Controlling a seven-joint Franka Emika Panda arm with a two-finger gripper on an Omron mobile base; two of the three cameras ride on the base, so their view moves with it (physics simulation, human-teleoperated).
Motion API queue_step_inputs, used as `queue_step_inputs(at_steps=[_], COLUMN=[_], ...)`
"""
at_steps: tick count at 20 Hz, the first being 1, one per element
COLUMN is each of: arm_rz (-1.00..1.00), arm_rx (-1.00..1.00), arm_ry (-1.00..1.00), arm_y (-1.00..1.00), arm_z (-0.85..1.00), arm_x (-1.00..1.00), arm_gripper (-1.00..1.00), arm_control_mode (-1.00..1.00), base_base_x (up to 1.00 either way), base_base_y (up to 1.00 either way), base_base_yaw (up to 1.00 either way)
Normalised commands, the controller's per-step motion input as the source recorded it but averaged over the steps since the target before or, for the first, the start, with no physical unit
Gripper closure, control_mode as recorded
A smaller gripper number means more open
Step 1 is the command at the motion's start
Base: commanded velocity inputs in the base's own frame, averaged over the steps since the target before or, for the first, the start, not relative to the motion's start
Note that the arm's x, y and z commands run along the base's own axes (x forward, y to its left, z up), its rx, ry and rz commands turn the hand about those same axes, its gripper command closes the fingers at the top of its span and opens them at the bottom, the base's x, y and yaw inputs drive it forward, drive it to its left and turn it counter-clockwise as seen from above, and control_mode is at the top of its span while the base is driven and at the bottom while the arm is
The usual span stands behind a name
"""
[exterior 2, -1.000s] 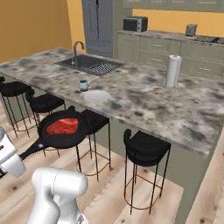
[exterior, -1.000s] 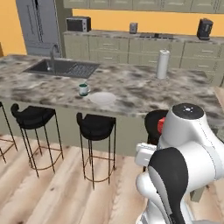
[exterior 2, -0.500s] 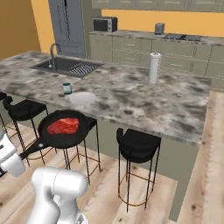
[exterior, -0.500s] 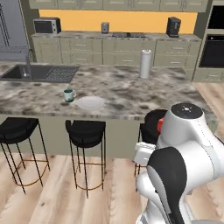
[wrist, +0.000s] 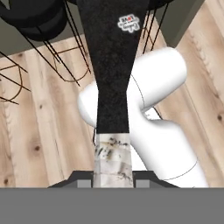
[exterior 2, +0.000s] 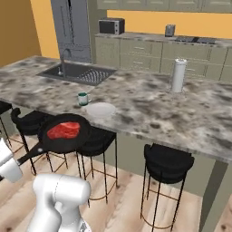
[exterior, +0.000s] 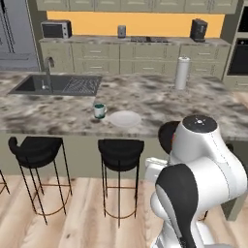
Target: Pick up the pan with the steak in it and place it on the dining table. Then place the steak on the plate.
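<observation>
The black pan (exterior 2: 63, 134) hangs level in the air in front of the dining table (exterior 2: 149, 108), with the red steak (exterior 2: 64, 130) lying in it. My gripper (exterior 2: 19, 160) is shut on the end of the pan's handle at the lower left. In the hand view the gripper (wrist: 113, 177) clamps the dark handle (wrist: 111, 83), which runs straight up the picture. In the left base view the pan (exterior: 166, 136) peeks out behind my white arm. The pale plate (exterior 2: 100, 109) (exterior: 124, 118) lies on the table near its front edge, just beyond the pan.
A teal mug (exterior 2: 83, 98) stands left of the plate. A paper towel roll (exterior 2: 178, 75) stands farther back, and a sink (exterior 2: 79, 72) is sunk in at the left. Black stools (exterior 2: 167, 163) line the table's front. Beige cabinets run along the back wall.
The whole picture has shifted sideways, so the base has driven along the table. The pan with the steak stays in my grip at the same spot relative to me.
</observation>
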Motion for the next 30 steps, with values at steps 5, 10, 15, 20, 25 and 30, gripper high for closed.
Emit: queue_step_inputs(at_steps=[5, 10, 15, 20, 25, 30], arm_rz=[0.0, 0.0, 0.0, 0.0, 0.0, 0.0], arm_rx=[0.0, 0.0, 0.03, 0.0, 0.0, 0.0], arm_ry=[0.0, 0.0, 0.05, 0.03, 0.02, 0.05], arm_y=[0.0, 0.0, -0.35, -0.38, -0.33, -0.29], arm_z=[0.0, 0.0, -0.01, -0.01, -0.04, -0.08], arm_x=[0.0, 0.0, 0.48, 0.49, 0.5, 0.64], arm_gripper=[1.0, 1.0, 1.0, 1.0, 1.0, 1.0], arm_control_mode=[1.0, 1.0, -1.0, -1.0, -1.0, -1.0], base_base_x=[0.79, 0.81, 0.12, 0.0, 0.0, 0.0], base_base_y=[-0.2, -0.34, -0.08, 0.0, 0.0, 0.0], base_base_yaw=[0.0, 0.0, 0.0, 0.0, 0.0, 0.0])
